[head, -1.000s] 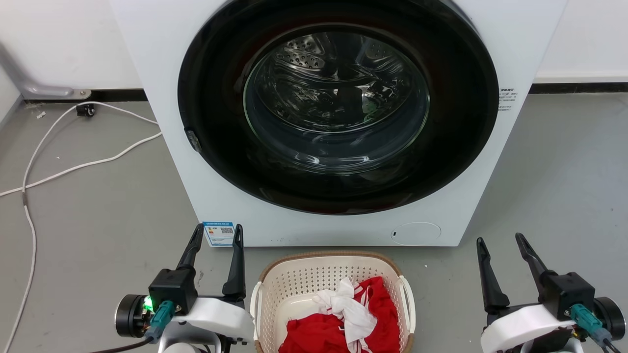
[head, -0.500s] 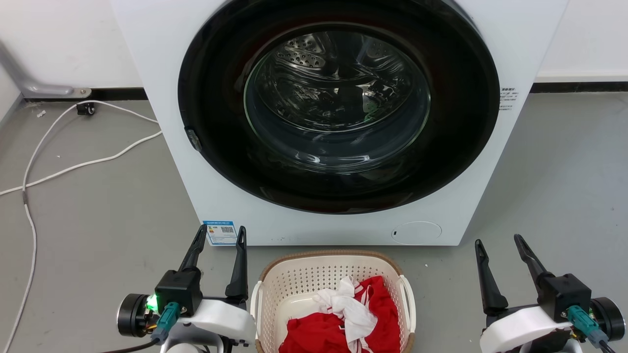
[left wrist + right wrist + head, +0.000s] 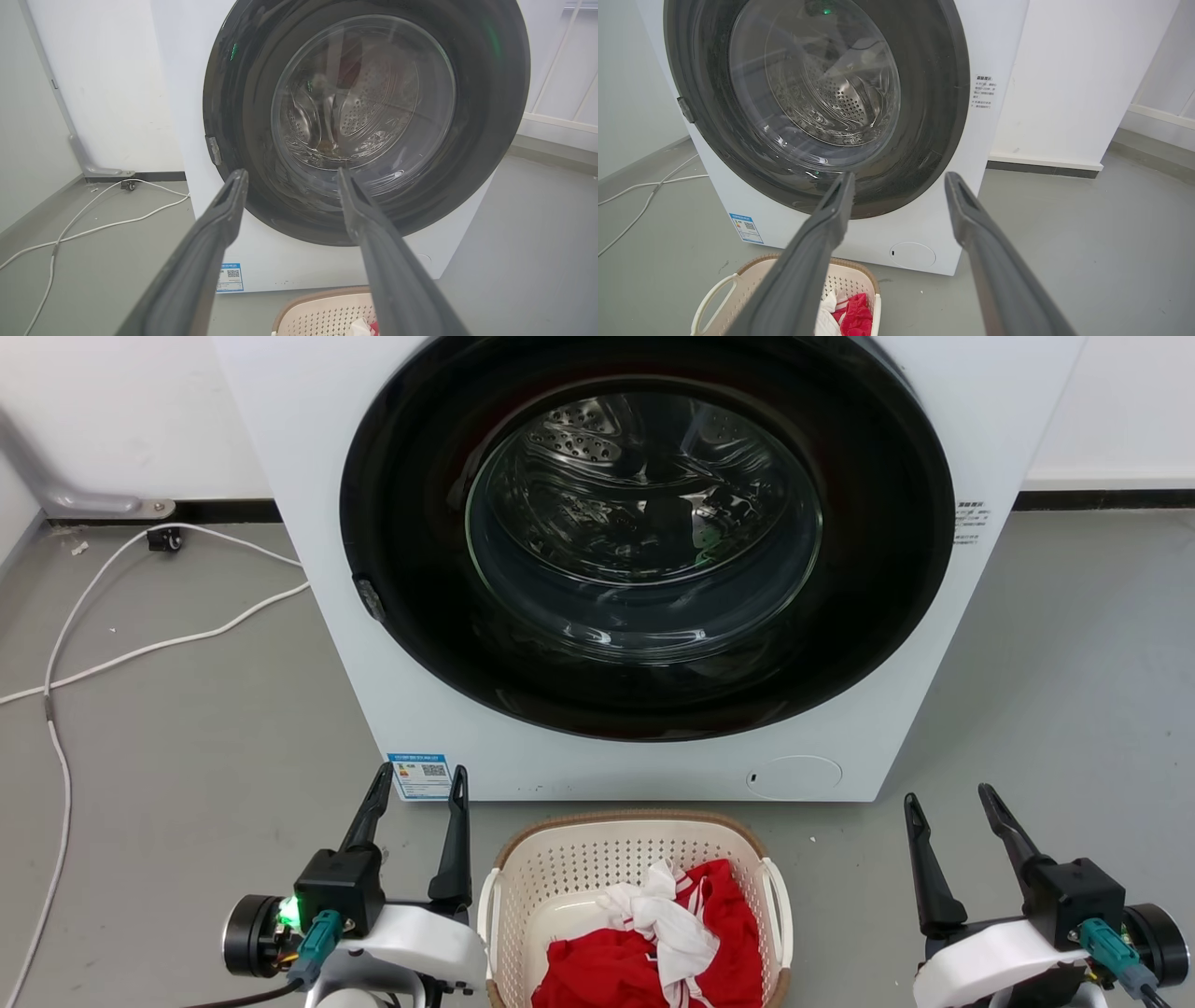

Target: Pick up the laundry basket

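Laundry basket (image 3: 597, 859) on grey floor (image 3: 187, 737), just in front of washing machine (image 3: 990, 420). Red and white clothes (image 3: 653, 943) heaped inside. Left pincer (image 3: 421, 772) released, fingers spread, holding nothing, close beside basket's left handle. Right pincer (image 3: 948, 795) likewise released and empty, well apart from basket's right handle. White cable (image 3: 140, 653) trails across floor at left.

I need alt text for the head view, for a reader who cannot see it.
A cream laundry basket holding red and white clothes sits on the grey floor before a white washing machine. The open left gripper and open right gripper flank the basket, touching nothing.
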Motion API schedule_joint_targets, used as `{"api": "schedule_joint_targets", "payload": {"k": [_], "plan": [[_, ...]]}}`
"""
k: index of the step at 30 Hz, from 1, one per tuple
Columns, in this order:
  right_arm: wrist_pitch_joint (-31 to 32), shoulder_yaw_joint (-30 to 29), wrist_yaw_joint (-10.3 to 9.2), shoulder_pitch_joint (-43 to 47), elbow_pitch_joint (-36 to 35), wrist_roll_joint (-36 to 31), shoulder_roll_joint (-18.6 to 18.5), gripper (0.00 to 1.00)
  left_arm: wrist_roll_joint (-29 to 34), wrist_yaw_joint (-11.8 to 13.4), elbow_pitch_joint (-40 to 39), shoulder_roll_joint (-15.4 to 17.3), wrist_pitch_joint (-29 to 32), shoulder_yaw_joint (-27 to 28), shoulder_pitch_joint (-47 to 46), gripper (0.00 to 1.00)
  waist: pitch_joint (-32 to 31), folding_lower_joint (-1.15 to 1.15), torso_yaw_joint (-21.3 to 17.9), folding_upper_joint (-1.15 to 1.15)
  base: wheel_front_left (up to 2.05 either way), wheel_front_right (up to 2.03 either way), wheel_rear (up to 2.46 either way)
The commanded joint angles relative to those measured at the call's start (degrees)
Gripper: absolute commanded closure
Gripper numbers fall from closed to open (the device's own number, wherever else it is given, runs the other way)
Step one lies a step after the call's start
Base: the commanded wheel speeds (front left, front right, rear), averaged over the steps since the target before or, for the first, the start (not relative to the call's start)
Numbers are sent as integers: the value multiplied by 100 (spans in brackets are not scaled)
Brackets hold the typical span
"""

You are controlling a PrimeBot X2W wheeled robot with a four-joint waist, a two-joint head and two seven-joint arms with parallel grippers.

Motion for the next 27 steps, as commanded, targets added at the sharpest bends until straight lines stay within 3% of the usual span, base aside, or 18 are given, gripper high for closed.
{"api": "schedule_joint_targets", "payload": {"k": [1,10,27], "plan": [[-20,-6,-2,17,22,34,13,0,20,24,31,-3,-15,-8,-24,0,1,0,6,0,0,0,0],[25,29,-2,-3,197,221,12,0,-114,-58,507,-2,-15,22,-136,0,234,0,99,0,0,0,0],[66,212,-2,-1165,1235,426,12,0,-288,-340,2042,23,-14,240,-1285,0,2029,0,9,0,0,0,0]]}}
